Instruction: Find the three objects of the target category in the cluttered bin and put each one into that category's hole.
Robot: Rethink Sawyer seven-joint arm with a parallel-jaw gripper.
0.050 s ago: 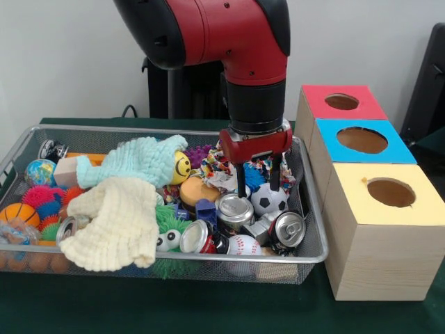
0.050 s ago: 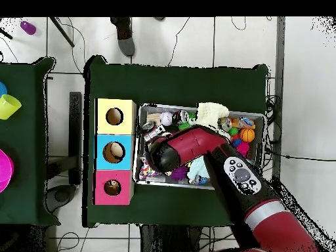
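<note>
One wire bin [image 1: 316, 250] fills the lower left of the front view; three boxes stand at right, yellow [image 1: 389, 229], blue [image 1: 361, 142], red [image 1: 341, 104], one hole each. Four cans [image 1: 233, 210] lie lower centre. The arm [image 1: 229, 42] drops from the top. Its gripper [image 1: 259, 184], fingers apart and empty, hangs beside the soccer ball [image 1: 269, 200].

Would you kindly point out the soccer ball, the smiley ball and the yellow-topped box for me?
soccer ball [image 1: 268, 200]: front view, on its white and black front face.
smiley ball [image 1: 181, 167]: front view, on the drawn face.
yellow-topped box [image 1: 379, 240]: front view, on its wooden front wall.
</note>
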